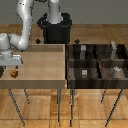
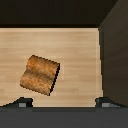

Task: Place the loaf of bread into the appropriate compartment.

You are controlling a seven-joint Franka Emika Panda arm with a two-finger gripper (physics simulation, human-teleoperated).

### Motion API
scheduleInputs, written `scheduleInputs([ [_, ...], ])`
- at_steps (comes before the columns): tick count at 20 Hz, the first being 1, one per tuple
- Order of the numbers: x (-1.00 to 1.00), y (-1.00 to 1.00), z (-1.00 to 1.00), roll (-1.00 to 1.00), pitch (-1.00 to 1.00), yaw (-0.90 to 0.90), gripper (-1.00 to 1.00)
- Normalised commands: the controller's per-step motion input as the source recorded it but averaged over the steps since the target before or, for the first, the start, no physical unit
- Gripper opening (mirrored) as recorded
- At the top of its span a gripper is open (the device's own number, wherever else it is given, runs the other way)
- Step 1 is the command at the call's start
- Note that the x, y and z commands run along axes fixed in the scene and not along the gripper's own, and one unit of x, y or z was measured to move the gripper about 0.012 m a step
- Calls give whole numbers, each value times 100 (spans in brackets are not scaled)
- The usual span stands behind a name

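Observation:
The loaf of bread (image 1: 14, 73) (image 2: 40, 75) is a small orange-brown rounded lump lying on the floor of the light-tan wooden bin (image 1: 42, 65), near the exterior view's left edge. My gripper (image 1: 13, 66) (image 2: 64, 103) hangs just above it, open, with nothing held. In the wrist view the two fingertips (image 2: 20, 103) stand wide apart and the loaf lies below them, closer to one fingertip than the other. The compartment (image 1: 76, 74) is a front cell of the dark-brown divided bin, holding a small pale grey cube (image 1: 85, 73).
The dark striped bin (image 1: 97, 61) stands at the exterior view's right, and its other cells hold taller grey shapes (image 1: 114, 48). Its walls rise above the cell floors. The robot base (image 1: 56, 27) is behind both bins. A wall of the tan bin (image 2: 116, 55) is close to the loaf.

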Motion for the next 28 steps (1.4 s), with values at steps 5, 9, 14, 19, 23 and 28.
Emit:
scheduleInputs([
  [5, 20, 20, 0, 0, 0, 0, 100],
  [9, 25, 0, 0, 0, 0, 0, 100],
  [14, 0, 20, -20, 0, 0, 0, 100],
  [19, 0, 40, 0, 0, 0, 0, 100],
  [23, 0, 0, -25, 0, 0, 0, 100],
  [28, 0, 0, -100, 0, 0, 0, 100],
])
